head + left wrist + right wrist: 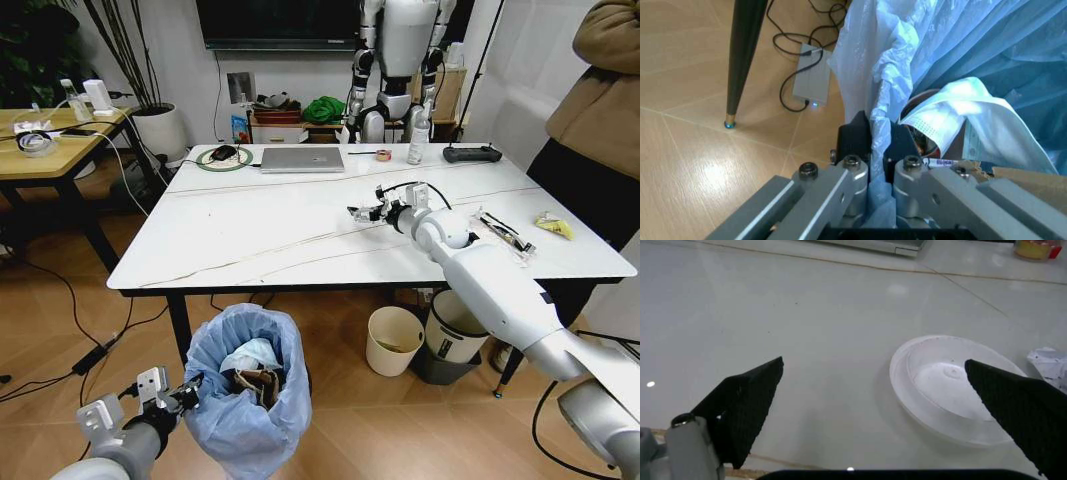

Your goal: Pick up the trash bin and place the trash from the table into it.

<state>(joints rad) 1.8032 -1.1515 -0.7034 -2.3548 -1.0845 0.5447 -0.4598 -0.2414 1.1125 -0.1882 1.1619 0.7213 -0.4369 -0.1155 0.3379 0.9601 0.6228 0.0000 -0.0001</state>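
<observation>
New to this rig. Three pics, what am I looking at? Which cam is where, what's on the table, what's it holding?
It is a wheeled robot with two arms. The wide picture comes from its head camera, looking down at the table; the other two come from a camera on each wrist.

The left gripper, low beside the table, is shut on the blue bag rim of the trash bin. A pale face mask lies inside the bin.

The right gripper hangs open over the tabletop, above a white round lid.

On the table there are also a laptop, a clear plastic package and a yellow wrapper.
</observation>
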